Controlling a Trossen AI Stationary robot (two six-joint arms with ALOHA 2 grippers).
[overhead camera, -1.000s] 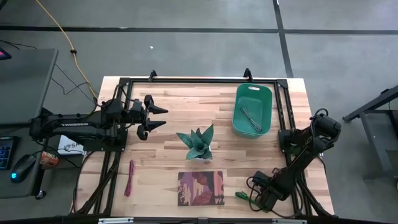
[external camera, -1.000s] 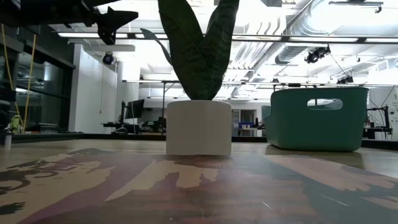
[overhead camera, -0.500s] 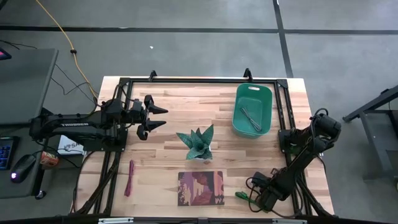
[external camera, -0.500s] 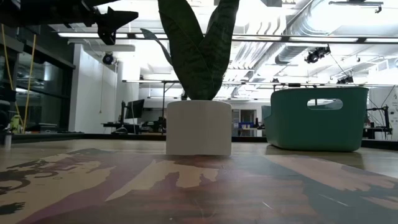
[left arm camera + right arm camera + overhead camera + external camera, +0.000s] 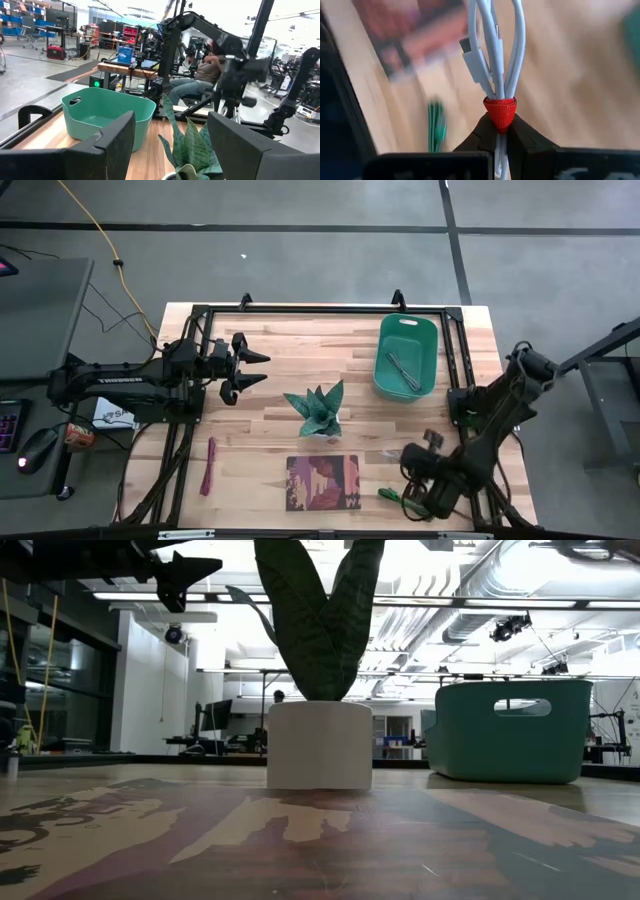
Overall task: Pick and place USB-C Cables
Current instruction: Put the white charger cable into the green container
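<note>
My right gripper (image 5: 500, 127) is shut on the white cable bundle (image 5: 495, 55) with the red tie, above the table's near right corner (image 5: 415, 480). The green cable (image 5: 436, 125) lies flat on the wood below it (image 5: 390, 495). A grey-silver cable (image 5: 403, 370) lies inside the teal basket (image 5: 385, 350). By the near left edge, the dark red cable (image 5: 208, 465) lies flat. My left gripper (image 5: 258, 368) hovers open over the far left of the table, touching nothing. My right gripper pinches the white bundle between its two fingers (image 5: 482, 135) right at the red tie (image 5: 500, 111). The loops and a plug (image 5: 475, 62) stick out beyond the fingertips. The bundle is lifted clear of the table.
A potted plant with teal-green leaves (image 5: 318, 412) stands mid-table, its white pot (image 5: 320, 745) close in the low view. The reddish-brown book (image 5: 322, 482) lies at the near edge, left of the green cable. A black frame (image 5: 300, 310) rims the table.
My right arm has risen from its low pose at the near right corner, carrying the white bundle up off the table. The green cable has stayed where it was. My left arm has kept still.
</note>
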